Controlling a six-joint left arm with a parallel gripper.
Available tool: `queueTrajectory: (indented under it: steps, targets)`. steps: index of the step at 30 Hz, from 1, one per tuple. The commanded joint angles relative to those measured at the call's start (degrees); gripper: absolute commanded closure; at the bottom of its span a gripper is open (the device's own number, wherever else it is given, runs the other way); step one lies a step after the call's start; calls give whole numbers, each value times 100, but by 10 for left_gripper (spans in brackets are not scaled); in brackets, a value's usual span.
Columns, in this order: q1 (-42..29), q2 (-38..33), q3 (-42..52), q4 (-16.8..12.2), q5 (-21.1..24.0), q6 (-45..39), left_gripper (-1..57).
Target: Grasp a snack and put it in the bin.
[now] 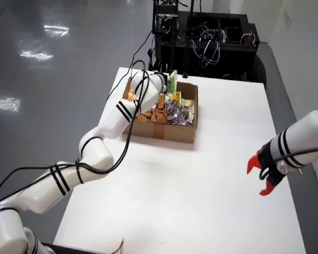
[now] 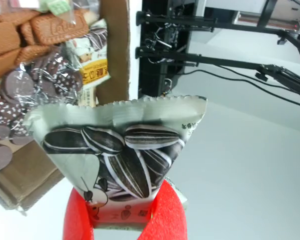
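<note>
Tool [image 2: 124, 220], red fingers [image 2: 162, 212], pinching the sunflower-seed packet [image 2: 120, 155] at its lower edge. Packet held above the far rim of the cardboard box [image 1: 164, 130], which holds mixed snacks [image 1: 175, 111] on the white bench [image 1: 212, 174].

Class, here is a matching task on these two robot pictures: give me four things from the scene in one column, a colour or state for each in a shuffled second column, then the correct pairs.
Column one:
1. sunflower seed packet
2. cardboard box
3. table
4. idle arm's gripper

Column two:
A. white, bare surface
B. open, hanging over the table
C. pinched between red fingers
D. filled with snacks

Pairs: 1-C, 2-D, 3-A, 4-B
</note>
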Motion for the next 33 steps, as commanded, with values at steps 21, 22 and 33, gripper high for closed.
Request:
queueTrajectory:
  steps: [21,22,33]
  targets:
    - [222,-70,187,-98,68,57,224]
    - [215,-65,169,-98,160,83,235]
    - [-1,-36,-186,-126,1087,506,372]
